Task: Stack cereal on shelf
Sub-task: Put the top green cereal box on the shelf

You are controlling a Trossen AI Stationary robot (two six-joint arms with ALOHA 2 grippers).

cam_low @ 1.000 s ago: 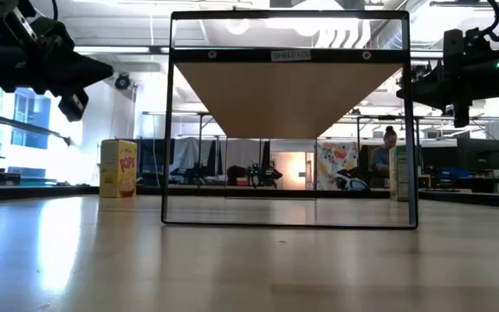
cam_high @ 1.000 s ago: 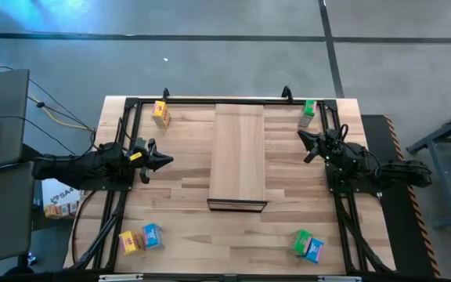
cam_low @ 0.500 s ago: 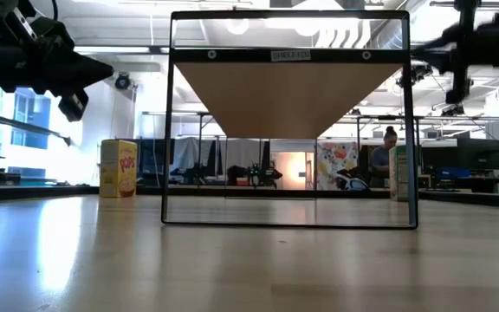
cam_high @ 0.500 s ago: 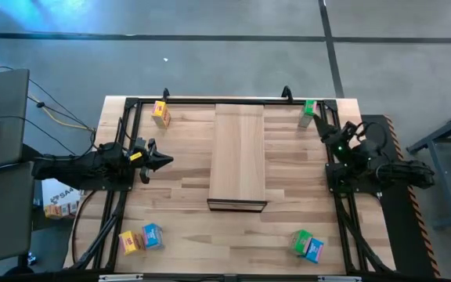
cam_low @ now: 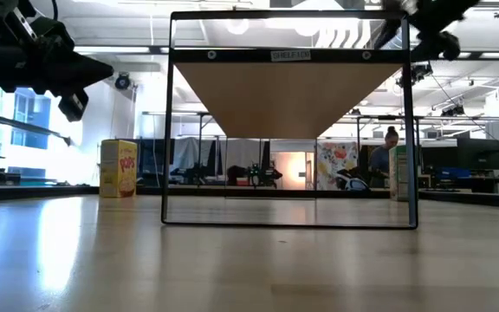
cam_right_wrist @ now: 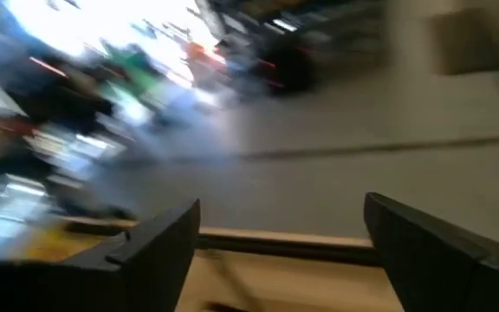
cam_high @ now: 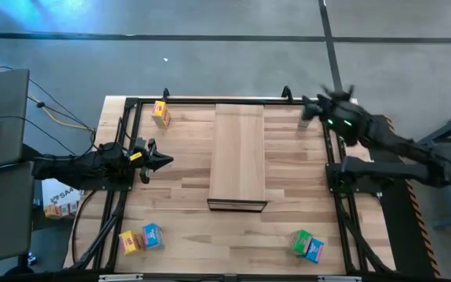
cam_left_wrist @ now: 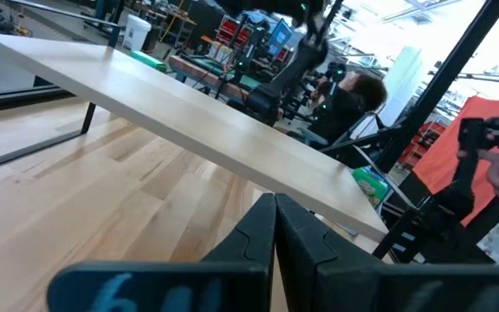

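Six small cereal boxes sit on the surface [cam_high: 186, 168] in the high view. Nearest, at 7 o'clock, a yellow-orange box [cam_high: 130, 242] touches a blue one [cam_high: 153, 235]; at 5 o'clock a green box [cam_high: 301, 240] touches another blue one [cam_high: 314, 249]. The shelf [cam_high: 239, 153] lies at centre, its long axis running 12 to 6, dark edge toward 6. At 9 o'clock the left claw [cam_high: 165, 160] hovers, its tips pressed together and pointing at the shelf. Farthest, a yellow-orange box [cam_high: 160, 113] stands at 11 o'clock and a green box [cam_high: 307, 114] at 1 o'clock, where the right claw [cam_high: 310, 103] hangs just over it, fingers [cam_right_wrist: 158, 243] spread wide.
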